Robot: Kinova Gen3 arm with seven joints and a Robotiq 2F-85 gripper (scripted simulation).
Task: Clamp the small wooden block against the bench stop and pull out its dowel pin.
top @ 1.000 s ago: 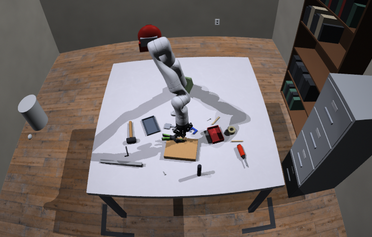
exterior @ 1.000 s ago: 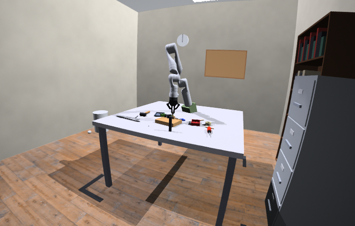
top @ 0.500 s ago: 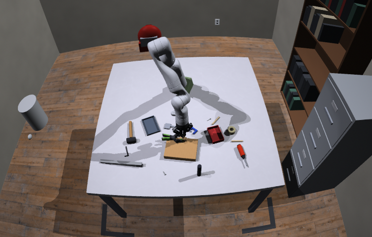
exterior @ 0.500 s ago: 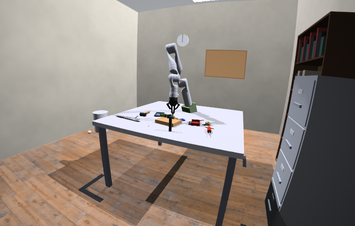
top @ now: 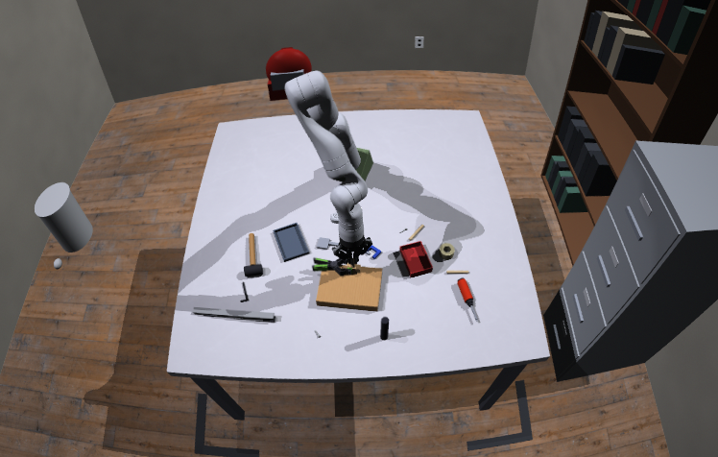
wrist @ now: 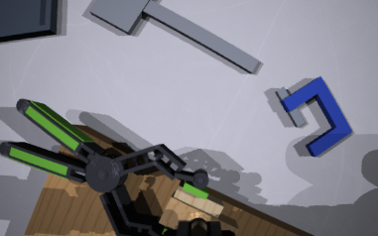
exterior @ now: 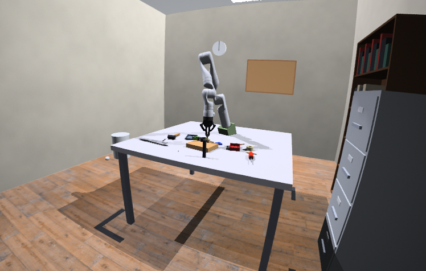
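Note:
The bench board (top: 348,292) (exterior: 195,145) (wrist: 61,200) lies on the table. The spring clamp (top: 322,266) (wrist: 104,172) lies over its back edge, green handles to the left. One green jaw pad bears on the pale bench stop (wrist: 204,204); the other jaw reaches round the small wooden block (wrist: 169,217). The block lies against the stop; no loose thing shows between them, though the gripper hides part. My gripper (top: 348,266) (exterior: 207,136) (wrist: 199,230) points down over the block, shut on the dowel pin, whose tan top (wrist: 197,215) shows at the fingertips. The hole is hidden.
Behind the board lie a blue C-shaped clamp (top: 376,252) (wrist: 334,113) and a flat grey tool (top: 324,243) (wrist: 202,39). A dark tray (wrist: 54,26) and a mallet (top: 252,270) are left, a red bin (top: 418,271) right. A black cylinder (top: 384,328) stands in front.

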